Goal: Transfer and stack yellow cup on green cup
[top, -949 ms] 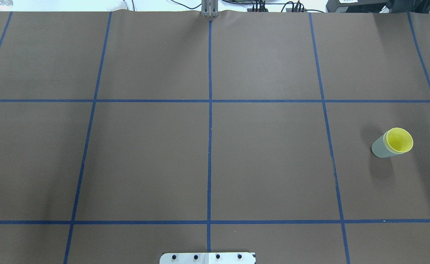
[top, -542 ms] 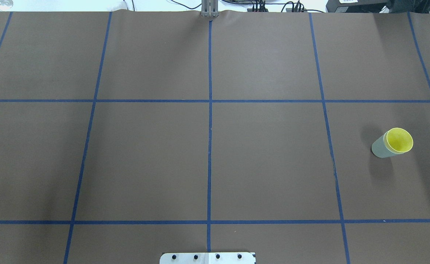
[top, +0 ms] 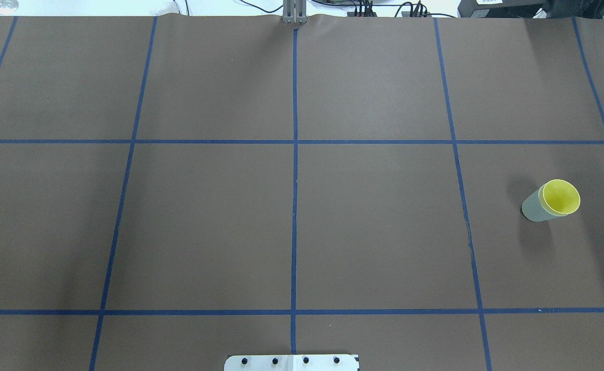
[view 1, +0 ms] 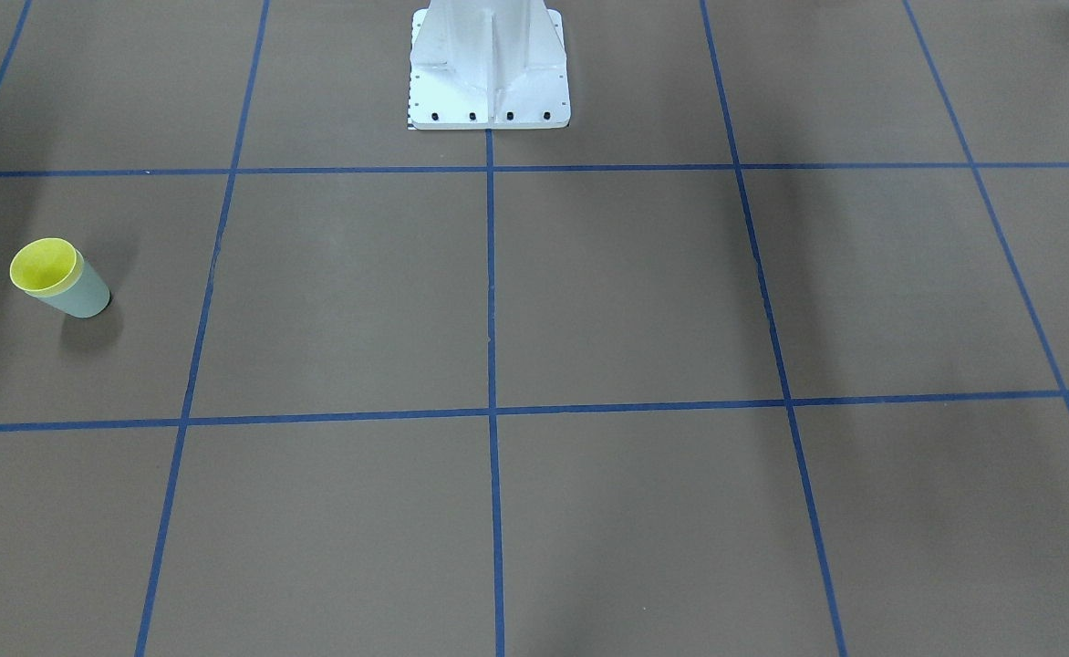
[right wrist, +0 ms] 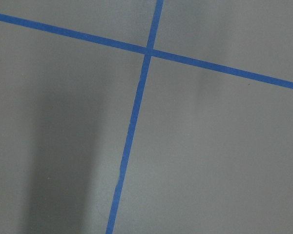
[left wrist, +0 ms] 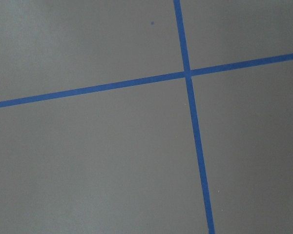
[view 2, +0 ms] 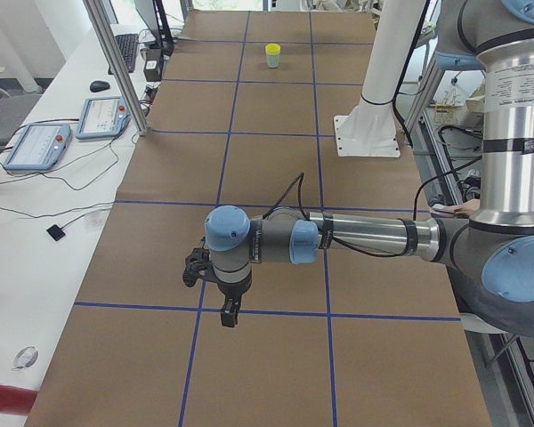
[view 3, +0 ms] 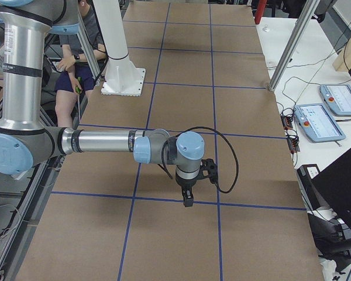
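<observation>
The yellow cup point(top: 561, 197) sits nested inside the green cup point(top: 534, 208), upright on the brown table at the right side of the overhead view. The pair also shows in the front-facing view, yellow cup point(view 1: 43, 265) in green cup point(view 1: 86, 294), and far off in the exterior left view point(view 2: 273, 55). My left gripper point(view 2: 229, 317) shows only in the exterior left view, pointing down over the table far from the cups. My right gripper point(view 3: 188, 202) shows only in the exterior right view. I cannot tell whether either is open or shut. Both wrist views show only table and tape.
Blue tape lines point(top: 294, 206) divide the table into a grid. The white robot pedestal point(view 1: 489, 73) stands at the robot's edge. A person point(view 3: 76, 58) sits behind the pedestal. Teach pendants point(view 2: 102, 116) lie on the side bench beside an aluminium post point(view 2: 116, 62).
</observation>
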{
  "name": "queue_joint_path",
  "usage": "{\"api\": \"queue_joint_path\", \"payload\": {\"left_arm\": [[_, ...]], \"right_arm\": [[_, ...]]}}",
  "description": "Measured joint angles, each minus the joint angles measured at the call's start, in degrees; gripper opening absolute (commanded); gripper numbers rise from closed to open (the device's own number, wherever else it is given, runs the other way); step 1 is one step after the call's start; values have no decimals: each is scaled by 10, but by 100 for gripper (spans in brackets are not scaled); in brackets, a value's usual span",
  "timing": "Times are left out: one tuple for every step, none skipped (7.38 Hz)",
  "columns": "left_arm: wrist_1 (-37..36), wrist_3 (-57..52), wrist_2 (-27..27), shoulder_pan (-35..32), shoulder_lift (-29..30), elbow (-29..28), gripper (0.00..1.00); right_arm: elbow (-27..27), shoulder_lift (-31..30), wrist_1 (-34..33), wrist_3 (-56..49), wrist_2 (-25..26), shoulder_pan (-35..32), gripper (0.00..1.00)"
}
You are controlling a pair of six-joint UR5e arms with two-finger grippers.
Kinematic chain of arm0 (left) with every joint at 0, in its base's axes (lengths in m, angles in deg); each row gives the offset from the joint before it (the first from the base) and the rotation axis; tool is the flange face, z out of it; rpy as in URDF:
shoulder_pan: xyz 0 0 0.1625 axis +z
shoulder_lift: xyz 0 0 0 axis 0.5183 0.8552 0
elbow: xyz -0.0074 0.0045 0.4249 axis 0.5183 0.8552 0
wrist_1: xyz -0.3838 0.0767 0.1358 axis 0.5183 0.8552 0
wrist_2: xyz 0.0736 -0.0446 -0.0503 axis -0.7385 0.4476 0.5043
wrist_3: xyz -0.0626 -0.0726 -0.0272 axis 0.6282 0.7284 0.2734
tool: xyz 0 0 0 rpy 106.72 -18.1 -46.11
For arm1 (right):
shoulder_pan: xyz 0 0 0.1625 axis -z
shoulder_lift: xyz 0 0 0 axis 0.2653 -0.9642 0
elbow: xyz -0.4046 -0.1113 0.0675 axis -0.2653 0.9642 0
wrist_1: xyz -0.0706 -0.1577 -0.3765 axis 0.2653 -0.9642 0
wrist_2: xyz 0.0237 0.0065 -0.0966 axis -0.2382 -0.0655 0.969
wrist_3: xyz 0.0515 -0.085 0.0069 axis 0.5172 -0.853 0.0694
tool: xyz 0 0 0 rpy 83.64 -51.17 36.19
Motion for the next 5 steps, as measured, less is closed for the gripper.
{"api": "queue_joint_path", "payload": {"left_arm": [[4,0,-6,0,-1,0,100],[6,-1,-9,0,-1,1,100],[7,-1,-10,0,-2,1,100],[7,0,-12,-1,-2,1,100],[7,0,-16,-1,-2,1,100]], "right_arm": [[2,0,0,1,0,0,100],[4,0,0,1,-1,0,100],[5,0,1,1,-1,0,100],[6,0,1,1,-1,0,100],[6,0,1,1,-1,0,100]]}}
